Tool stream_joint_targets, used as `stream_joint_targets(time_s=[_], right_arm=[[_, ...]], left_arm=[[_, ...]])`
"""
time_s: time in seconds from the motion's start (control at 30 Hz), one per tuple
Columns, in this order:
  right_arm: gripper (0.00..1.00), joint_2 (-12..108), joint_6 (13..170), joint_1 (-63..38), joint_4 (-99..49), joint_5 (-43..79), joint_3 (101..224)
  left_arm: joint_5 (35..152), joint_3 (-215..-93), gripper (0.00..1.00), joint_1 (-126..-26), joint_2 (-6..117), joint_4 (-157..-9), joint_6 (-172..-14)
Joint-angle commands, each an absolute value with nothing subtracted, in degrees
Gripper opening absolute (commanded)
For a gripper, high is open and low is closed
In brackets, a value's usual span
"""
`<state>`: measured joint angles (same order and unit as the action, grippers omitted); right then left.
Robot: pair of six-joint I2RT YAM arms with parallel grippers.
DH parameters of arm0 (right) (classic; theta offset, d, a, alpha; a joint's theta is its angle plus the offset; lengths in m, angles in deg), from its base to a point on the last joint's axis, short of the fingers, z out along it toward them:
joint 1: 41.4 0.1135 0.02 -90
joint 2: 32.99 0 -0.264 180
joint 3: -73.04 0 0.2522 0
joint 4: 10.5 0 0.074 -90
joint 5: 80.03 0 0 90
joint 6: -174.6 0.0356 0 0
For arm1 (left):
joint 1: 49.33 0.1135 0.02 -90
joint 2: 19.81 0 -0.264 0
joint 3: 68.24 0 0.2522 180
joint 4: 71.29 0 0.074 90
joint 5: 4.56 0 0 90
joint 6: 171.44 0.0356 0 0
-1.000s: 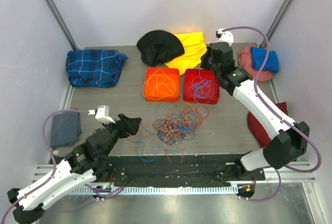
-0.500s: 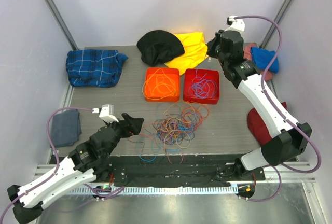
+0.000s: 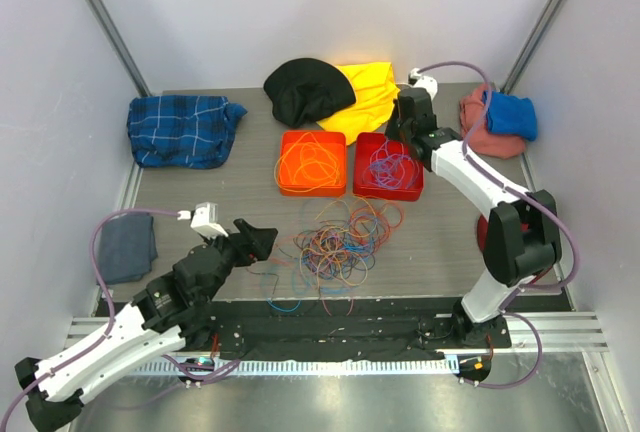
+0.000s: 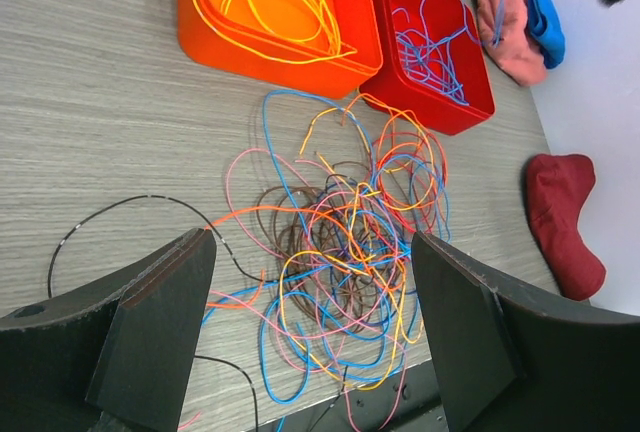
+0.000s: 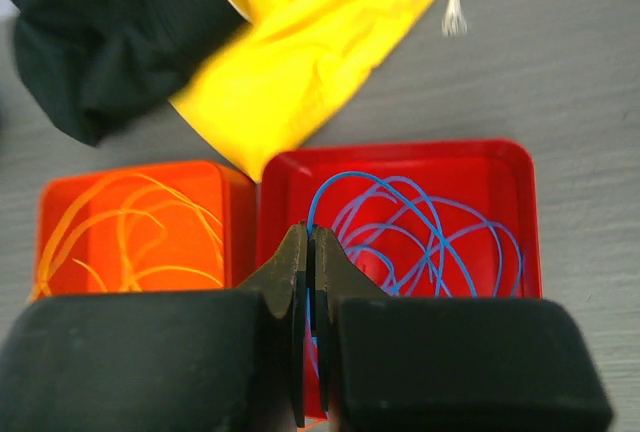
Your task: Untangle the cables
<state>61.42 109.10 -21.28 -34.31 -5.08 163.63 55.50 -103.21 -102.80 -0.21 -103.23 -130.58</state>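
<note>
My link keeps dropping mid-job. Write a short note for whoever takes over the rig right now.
Left hand: open, holding nothing, pointed at the tangle from its left side.
Right hand: shut on a blue cable, above the red tray.
Done: orange-yellow cables lie in the orange tray; blue and purple ones lie in the red tray.
Left: the mixed tangle on the table, in front of both trays, plus a few loose strands at its near side. The pinched blue cable is not yet released.
</note>
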Motion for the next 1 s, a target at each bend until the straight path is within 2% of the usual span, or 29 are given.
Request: stream_joint_targets(time_s=[0.0,0.03,0.07,0.2,0.43,0.63,0.8,0.97], right_arm=[[0.16,62.0,110.4,-21.4,-30.1,-5.0,161.0],[0.25,62.1,110.4,-21.4,-30.2,-5.7,160.7],[0.39,61.4,110.7,-21.3,-30.6,-5.9,160.3],[0.53,56.3,110.7,-20.5,-31.2,-8.7,159.8],[0.53,43.6,110.5,-14.4,-35.6,-9.9,155.1],[0.48,34.3,113.3,-5.2,-37.3,-10.8,141.6],[0.46,30.5,118.8,1.2,-37.2,-12.6,129.6],[0.43,28.8,121.8,1.8,-35.8,-12.4,123.2]], left_arm=[[55.1,-102.3,0.84,-102.6,-0.8,-100.4,-131.5],[55.2,-102.2,0.84,-102.6,-0.6,-100.2,-131.6],[55.4,-102.2,0.84,-102.6,-0.4,-100.1,-131.9],[55.7,-102.4,0.84,-102.6,0.5,-99.7,-132.1],[56.1,-102.2,0.84,-102.6,1.9,-97.3,-131.9],[57.4,-102.0,0.84,-102.6,5.0,-95.1,-132.6],[58.7,-102.1,0.84,-102.6,7.7,-93.8,-133.1],[59.7,-102.0,0.84,-102.6,10.0,-92.6,-133.6]])
